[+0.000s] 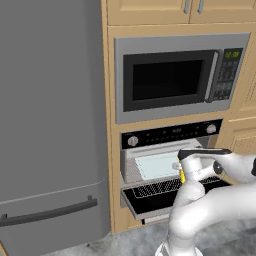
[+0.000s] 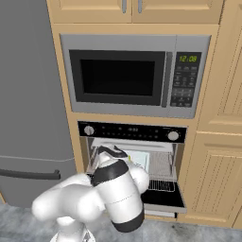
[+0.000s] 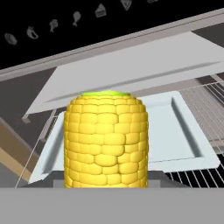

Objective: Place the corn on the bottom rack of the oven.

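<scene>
The corn (image 3: 105,140), a stubby yellow cob with bumpy kernels, stands upright and large in the hand view. My gripper (image 1: 181,172) is shut on the corn (image 1: 182,176), with its fingertips hidden behind the cob. It hovers in front of the open oven (image 1: 170,134), above the dropped black door (image 1: 160,202). A grey wire shelf (image 3: 208,103) spans the cavity and carries a pale tray (image 3: 175,131). Below the tray a strip of wire grid (image 3: 194,179) shows; from here I cannot tell whether it is the bottom rack or the door's pattern.
A silver-framed microwave (image 1: 175,77) sits above the oven. The grey fridge (image 1: 50,125) stands to the left and wooden cabinets (image 2: 220,142) to the right. My own arm (image 2: 118,194) blocks much of the oven mouth in the right base view.
</scene>
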